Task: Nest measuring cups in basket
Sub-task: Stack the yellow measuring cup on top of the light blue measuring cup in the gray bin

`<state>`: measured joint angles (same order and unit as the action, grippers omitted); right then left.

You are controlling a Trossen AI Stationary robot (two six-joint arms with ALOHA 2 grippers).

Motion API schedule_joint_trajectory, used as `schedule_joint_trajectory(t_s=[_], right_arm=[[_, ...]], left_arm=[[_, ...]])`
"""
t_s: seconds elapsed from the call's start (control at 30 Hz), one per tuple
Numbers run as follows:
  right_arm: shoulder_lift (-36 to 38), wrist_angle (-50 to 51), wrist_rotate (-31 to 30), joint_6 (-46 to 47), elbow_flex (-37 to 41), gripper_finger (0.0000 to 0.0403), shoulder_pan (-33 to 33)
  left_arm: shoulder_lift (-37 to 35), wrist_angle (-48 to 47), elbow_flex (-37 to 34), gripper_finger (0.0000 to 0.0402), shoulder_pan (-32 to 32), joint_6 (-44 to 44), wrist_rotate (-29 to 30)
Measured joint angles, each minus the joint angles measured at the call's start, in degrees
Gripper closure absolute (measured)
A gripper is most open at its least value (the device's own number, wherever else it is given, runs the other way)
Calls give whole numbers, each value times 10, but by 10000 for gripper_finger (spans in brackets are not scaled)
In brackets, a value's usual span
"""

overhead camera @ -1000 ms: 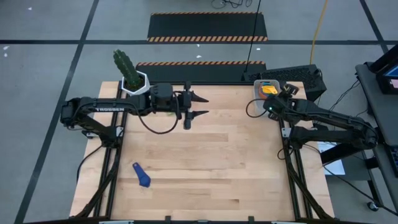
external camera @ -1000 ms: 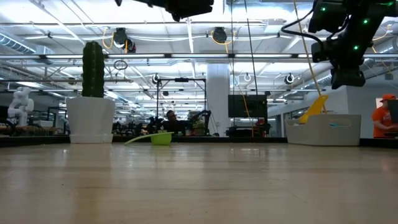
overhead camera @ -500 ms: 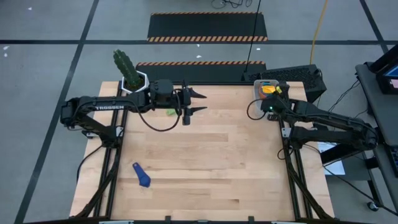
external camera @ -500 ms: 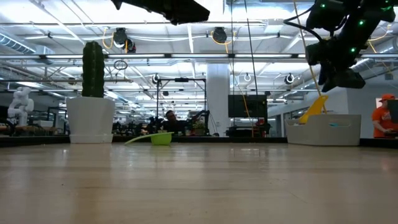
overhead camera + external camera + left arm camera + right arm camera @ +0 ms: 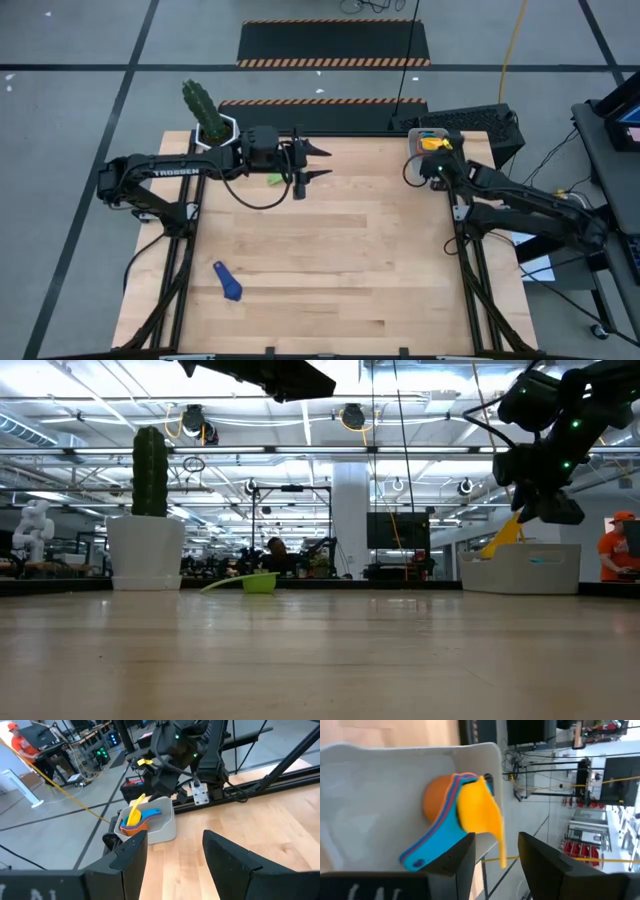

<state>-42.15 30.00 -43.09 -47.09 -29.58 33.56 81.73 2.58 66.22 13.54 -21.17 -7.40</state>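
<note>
The basket (image 5: 412, 146) stands at the table's far right corner. In it sit nested cups: orange (image 5: 437, 800), red and light blue, with a yellow cup (image 5: 477, 807) tilted on top. The yellow handle (image 5: 505, 535) sticks up over the rim. My right gripper (image 5: 496, 839) hangs open just above the basket (image 5: 380, 775), its fingers on either side of that handle without touching it. My left gripper (image 5: 328, 164) is open and held high over the table's far middle. A green cup (image 5: 273, 180) lies below the left arm. A dark blue cup (image 5: 229, 283) lies near the front left.
A white pot with a cactus (image 5: 215, 135) stands at the far left corner. A black box (image 5: 480, 125) sits behind the basket, off the table. A person in orange (image 5: 615, 550) shows in the room beyond. Bare wood lies across the table's middle and near right.
My right gripper has sunk toward the basket and rolled about its own axis, so that its fingers now point slantwise at the yellow handle. The yellow cup has stayed in the basket with its handle up.
</note>
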Motion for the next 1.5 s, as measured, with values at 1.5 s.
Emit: schedule_joint_trajectory(t_s=[1.5], right_arm=[[45,-71,-79,-61,0,402,-42]], left_arm=[[0,50,0,206,0,-13,-2]])
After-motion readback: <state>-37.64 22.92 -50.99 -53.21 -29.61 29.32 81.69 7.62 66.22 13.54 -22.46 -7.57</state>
